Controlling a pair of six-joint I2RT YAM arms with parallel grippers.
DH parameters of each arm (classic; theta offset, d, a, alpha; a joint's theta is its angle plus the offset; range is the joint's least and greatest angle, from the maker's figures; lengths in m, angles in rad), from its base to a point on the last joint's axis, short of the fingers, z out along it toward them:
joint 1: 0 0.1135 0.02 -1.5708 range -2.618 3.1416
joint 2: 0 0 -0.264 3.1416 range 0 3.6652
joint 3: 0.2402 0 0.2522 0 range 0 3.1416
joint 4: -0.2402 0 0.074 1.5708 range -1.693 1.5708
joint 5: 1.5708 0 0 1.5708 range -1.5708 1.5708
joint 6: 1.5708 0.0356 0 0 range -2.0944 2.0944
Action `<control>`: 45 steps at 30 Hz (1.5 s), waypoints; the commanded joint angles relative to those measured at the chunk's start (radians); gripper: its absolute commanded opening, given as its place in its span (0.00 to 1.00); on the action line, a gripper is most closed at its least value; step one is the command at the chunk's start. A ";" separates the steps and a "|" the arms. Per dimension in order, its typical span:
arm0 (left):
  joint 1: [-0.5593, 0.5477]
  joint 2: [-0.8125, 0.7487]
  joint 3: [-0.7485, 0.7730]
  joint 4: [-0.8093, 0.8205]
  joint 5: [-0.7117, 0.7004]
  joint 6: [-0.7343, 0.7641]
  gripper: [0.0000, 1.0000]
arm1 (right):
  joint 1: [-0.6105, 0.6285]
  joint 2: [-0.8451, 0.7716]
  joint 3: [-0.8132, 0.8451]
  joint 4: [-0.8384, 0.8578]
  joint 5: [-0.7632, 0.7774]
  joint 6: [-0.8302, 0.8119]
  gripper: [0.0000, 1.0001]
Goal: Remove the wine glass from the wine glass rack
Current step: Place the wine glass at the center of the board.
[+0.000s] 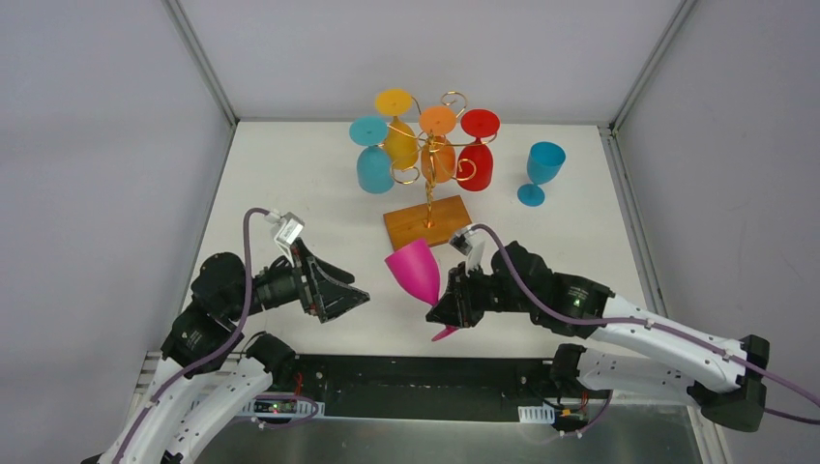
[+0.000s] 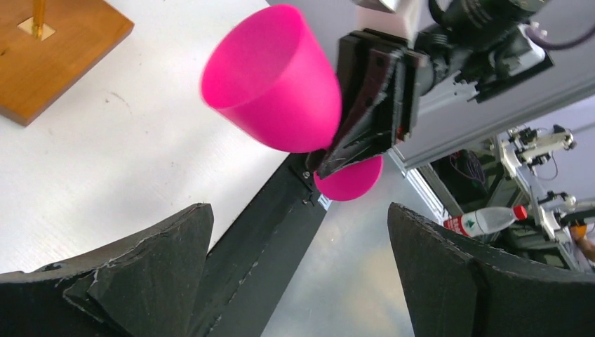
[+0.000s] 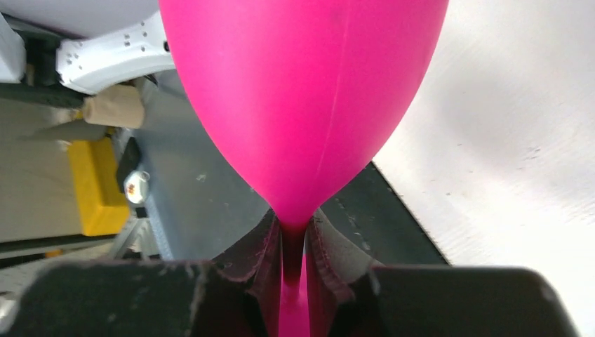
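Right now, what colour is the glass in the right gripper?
The glass is pink; right wrist view.

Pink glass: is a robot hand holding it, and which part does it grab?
The right gripper holds the pink wine glass by its stem, pinched just under the bowl. The left gripper is open and holds nothing.

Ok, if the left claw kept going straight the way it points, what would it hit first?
Probably the pink glass, whose stem the right claw grips; the open left claw faces it across a gap. Depth is unclear, so it might meet the right claw itself.
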 commanded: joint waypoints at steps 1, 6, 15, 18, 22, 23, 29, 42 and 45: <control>-0.005 -0.005 -0.024 0.035 -0.083 -0.136 0.99 | -0.002 -0.057 0.050 -0.056 0.027 -0.249 0.00; -0.005 -0.019 -0.035 0.035 -0.131 -0.228 0.99 | -0.001 -0.087 0.049 -0.089 -0.005 -0.419 0.00; -0.005 0.026 -0.058 0.034 -0.107 -0.363 0.98 | 0.008 -0.073 0.090 -0.130 -0.042 -0.672 0.00; -0.005 0.041 -0.065 0.034 -0.084 -0.387 0.96 | 0.016 -0.061 0.126 -0.151 -0.049 -0.739 0.00; -0.005 0.046 -0.075 0.034 -0.069 -0.403 0.95 | 0.022 -0.013 0.184 -0.201 -0.068 -0.813 0.00; -0.005 0.045 -0.076 0.034 -0.066 -0.406 0.95 | 0.025 0.000 0.199 -0.214 -0.074 -0.825 0.00; -0.005 0.046 -0.079 0.035 -0.051 -0.410 0.94 | 0.038 0.053 0.253 -0.252 -0.086 -0.880 0.00; -0.005 0.038 -0.105 0.034 -0.027 -0.421 0.84 | 0.072 0.115 0.281 -0.193 -0.069 -0.927 0.00; -0.005 0.037 -0.109 0.036 -0.015 -0.420 0.77 | 0.073 0.135 0.293 -0.187 -0.062 -0.932 0.00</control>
